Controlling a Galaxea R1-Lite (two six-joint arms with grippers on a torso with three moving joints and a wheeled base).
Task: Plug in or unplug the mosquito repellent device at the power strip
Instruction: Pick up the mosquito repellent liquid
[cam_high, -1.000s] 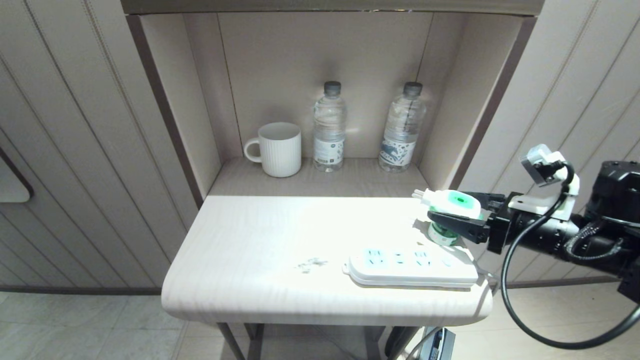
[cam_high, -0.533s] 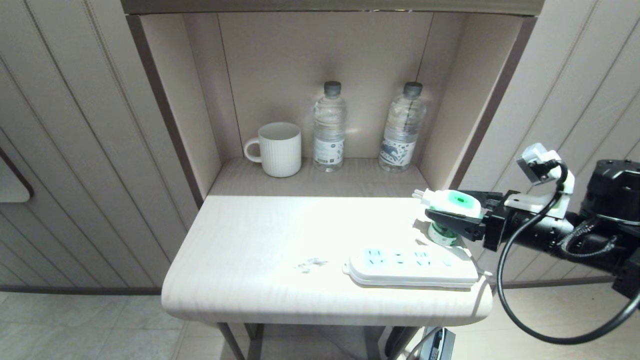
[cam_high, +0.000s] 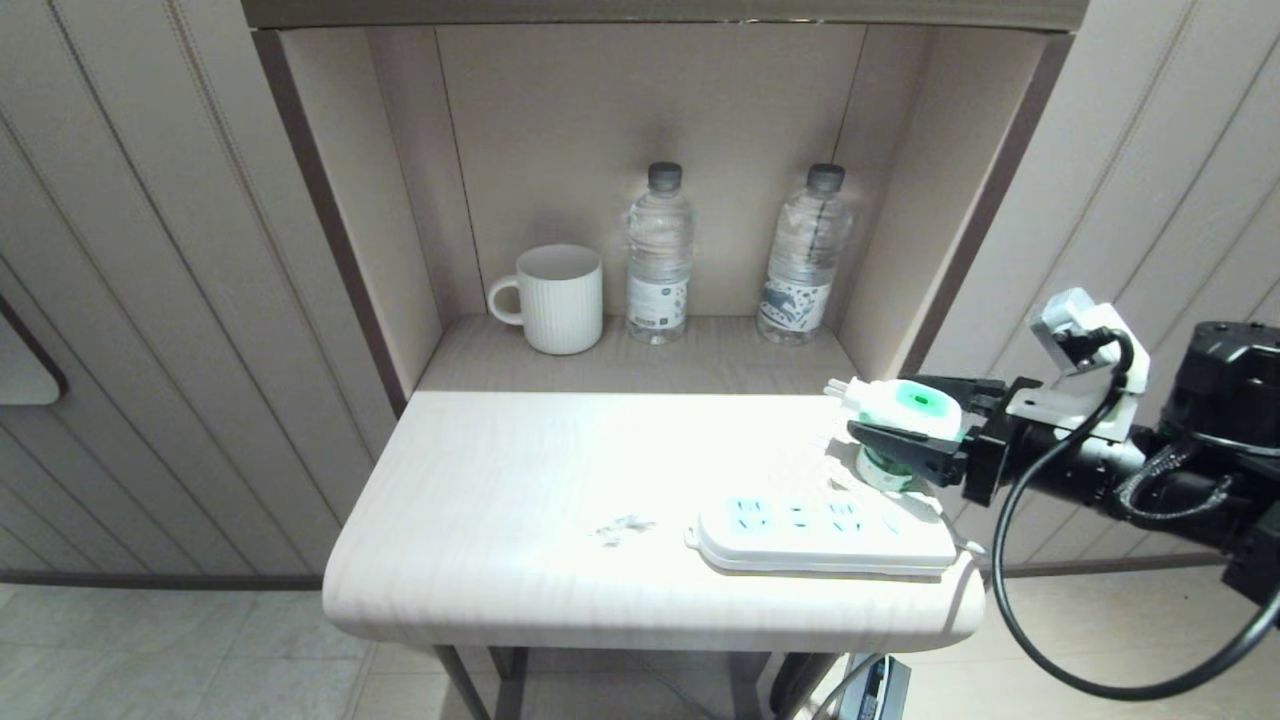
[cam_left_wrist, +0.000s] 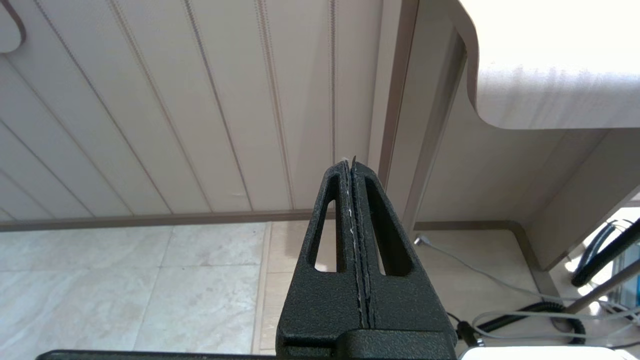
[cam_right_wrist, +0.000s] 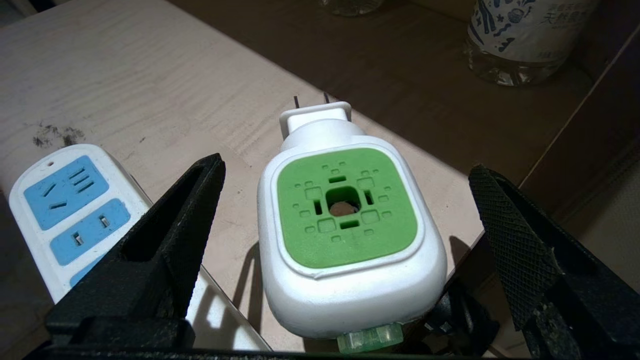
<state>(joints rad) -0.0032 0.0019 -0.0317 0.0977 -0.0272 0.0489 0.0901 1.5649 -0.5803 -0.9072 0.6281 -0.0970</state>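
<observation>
A white ribbed mug (cam_high: 553, 298) and two clear water bottles (cam_high: 658, 254) (cam_high: 805, 256) are set at the back of a recessed shelf (cam_high: 640, 360), well apart from the work. In front of the shelf a pale desk (cam_high: 520, 500) is seen, marked by a small dark smudge (cam_high: 622, 528) near its middle. The power strip (cam_high: 825, 535) lies flat along the desk's front right edge, its blue socket faces turned up and all of them unoccupied. Just behind it, at the desk's right end, the mosquito repellent device (cam_high: 895, 420) stands upright on its green bottle, unplugged, with its prongs (cam_right_wrist: 311, 100) pointed toward the shelf side and away from the strip. Nothing lies between the device and the strip.

The right hand (cam_high: 905, 420) is reached in level from the right, its arm stretched past the desk's end. Its two black fingers (cam_right_wrist: 170, 235) are spread wide on either side of the device, a gap being visible on each side in the right wrist view, so nothing is gripped.

The left hand (cam_left_wrist: 351, 165) is held low beside the desk, above the tiled floor (cam_left_wrist: 125, 280), with its fingers pressed together and empty.
</observation>
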